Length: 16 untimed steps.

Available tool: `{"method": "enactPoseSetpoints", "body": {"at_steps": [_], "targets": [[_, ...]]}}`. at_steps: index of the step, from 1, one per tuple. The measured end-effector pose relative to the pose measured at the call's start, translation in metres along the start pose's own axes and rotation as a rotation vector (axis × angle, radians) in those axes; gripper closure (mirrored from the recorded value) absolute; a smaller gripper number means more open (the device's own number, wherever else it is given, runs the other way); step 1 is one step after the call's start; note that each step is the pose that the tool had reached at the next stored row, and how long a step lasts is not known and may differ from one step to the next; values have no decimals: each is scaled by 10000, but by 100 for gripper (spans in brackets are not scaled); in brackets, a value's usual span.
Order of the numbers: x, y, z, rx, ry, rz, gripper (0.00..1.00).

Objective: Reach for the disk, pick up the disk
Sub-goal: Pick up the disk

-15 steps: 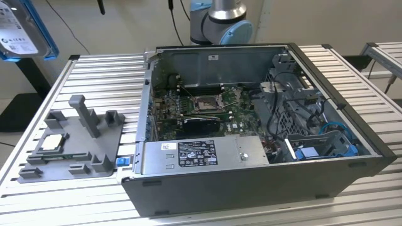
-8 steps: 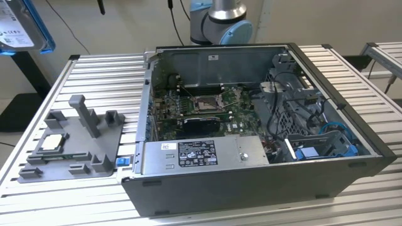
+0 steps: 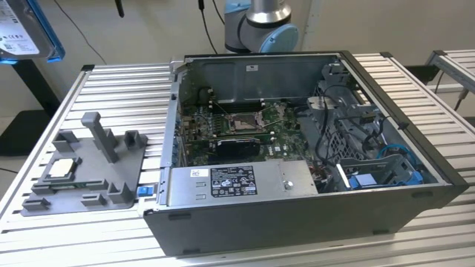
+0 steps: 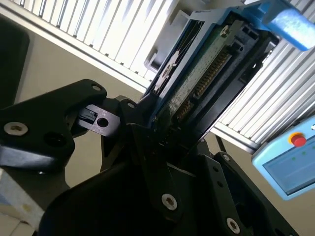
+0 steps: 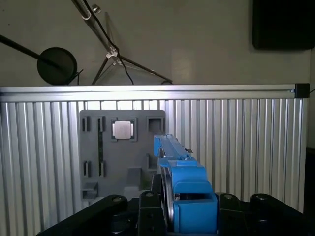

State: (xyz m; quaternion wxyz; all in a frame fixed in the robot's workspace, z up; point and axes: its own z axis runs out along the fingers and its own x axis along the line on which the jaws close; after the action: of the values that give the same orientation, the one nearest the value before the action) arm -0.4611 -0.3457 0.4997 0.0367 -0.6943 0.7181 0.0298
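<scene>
On the ribbed aluminium table (image 3: 104, 83) sits the biggest item, an open dark-grey metal computer case (image 3: 297, 222), side panel off. Inside it: green motherboard (image 3: 237, 130), silver power-supply box with a white label (image 3: 237, 181) along the near wall, blue plastic drive bay (image 3: 371, 178) in the corner toward the exterior view's right. Black cables run above that bay.

Grey-and-light-blue robot arm (image 3: 261, 25) stands behind the case, at the table's far edge.

Grey plastic fixture tray with upright posts (image 3: 82, 167) lies flat on the table, just beside the case on the exterior view's left. The first wrist view has it too (image 5: 133, 157).

The disk (image 3: 26, 33), a flat rectangular silver-grey metal hard drive with a white printed label in a blue plastic bracket, is off the table. It's in the air at the exterior view's upper left corner, well apart from the case.

In the second wrist view the disk (image 4: 202, 83) is edge-on, circuit-board side and connector row showing. The black gripper (image 4: 160, 130) has its fingers (image 4: 147, 162) closed tight on the disk's upper end. In the first wrist view the blue bracket edge (image 5: 184, 191) sits clamped between the fingers (image 5: 145, 211), with table and fixture beyond it.

Light-blue pendant with a red button (image 4: 288, 164) is off past the table edge.

Small square silver chip (image 3: 61, 168) rests in a fixture pocket (image 5: 123, 129).
</scene>
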Motion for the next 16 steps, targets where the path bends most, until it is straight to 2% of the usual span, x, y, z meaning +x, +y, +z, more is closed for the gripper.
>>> {"method": "enactPoseSetpoints", "body": {"at_steps": [16], "targets": [[-1, -20, 1, 1, 0, 2, 100]]}}
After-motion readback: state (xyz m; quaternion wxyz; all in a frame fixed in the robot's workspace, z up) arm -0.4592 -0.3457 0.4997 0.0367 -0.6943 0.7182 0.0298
